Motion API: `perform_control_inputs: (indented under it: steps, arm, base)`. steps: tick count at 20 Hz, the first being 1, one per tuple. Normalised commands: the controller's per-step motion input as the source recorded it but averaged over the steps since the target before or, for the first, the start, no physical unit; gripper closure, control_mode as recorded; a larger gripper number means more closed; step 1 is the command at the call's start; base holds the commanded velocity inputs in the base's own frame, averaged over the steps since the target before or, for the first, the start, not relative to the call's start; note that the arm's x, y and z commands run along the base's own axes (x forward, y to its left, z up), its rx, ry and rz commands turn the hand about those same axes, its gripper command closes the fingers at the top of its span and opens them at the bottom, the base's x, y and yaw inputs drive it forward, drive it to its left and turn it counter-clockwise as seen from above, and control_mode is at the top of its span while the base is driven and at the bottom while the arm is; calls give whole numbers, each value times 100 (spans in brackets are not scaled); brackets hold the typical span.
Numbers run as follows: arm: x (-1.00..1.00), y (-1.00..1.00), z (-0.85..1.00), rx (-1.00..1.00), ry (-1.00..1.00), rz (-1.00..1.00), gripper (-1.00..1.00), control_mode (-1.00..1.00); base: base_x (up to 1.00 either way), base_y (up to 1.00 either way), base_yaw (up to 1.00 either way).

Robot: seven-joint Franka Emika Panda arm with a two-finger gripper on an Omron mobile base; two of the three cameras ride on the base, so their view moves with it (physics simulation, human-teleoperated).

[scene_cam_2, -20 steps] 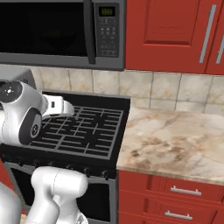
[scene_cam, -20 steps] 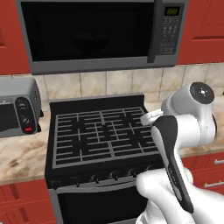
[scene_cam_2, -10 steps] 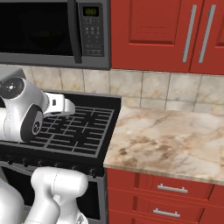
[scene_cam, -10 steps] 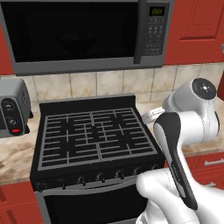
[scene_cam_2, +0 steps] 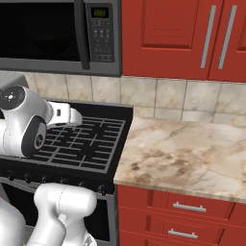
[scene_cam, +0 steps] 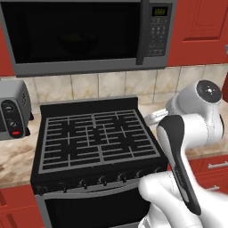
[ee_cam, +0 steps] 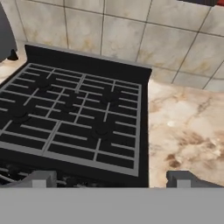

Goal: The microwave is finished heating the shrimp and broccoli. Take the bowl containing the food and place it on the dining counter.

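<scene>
Left base view: microwave [scene_cam: 89, 35] mounted above the black gas stove [scene_cam: 95, 138], door closed, black glass dark, display and button panel on its right side. Bowl, shrimp and broccoli presumably behind that glass; only the bowl's faint outline readable through it. Silver toaster oven [scene_cam: 13, 109] at the left edge, standing on the worktop beside the stove. White arm folded low at the lower right, well below the microwave.

Judged as the opening step: approach to the microwave, nothing grasped, door not yet opened. Next move calls for raising the hand from stove height to the door, pulling it open, then reaching in for the bowl; only afterwards a carry to the dining counter.

Hand view: looking down over the stove grates and the marbled worktop [ee_cam: 188, 127] to their right, tiled wall behind. Gripper [ee_cam: 111, 178] with two finger tips far apart at the bottom corners, spread wide, nothing between them.

Right base view: adds what the left one lacks, namely the broad stretch of beige-brown stone [scene_cam_2: 192, 153] right of the stove, red drawers with silver bar handles under it, red wall cabinets [scene_cam_2: 187, 36] above. Microwave seen here at the upper left. Full width of the microwave door given by the left base view alone.
</scene>
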Motion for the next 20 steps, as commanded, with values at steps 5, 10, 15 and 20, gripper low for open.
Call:
perform_control_inputs:
  steps: [5,10,15,20]
  arm:
    - [-21,0,18,1,-29,0,-100,-100]
    - [-36,0,47,8,-46,0,-100,-100]
    - [-19,0,54,11,-38,0,-100,-100]
    - [-3,0,56,9,-33,0,-100,-100]
  base:
    - [0,0,0]
    - [0,0,0]
    - [0,0,0]
    - [0,0,0]
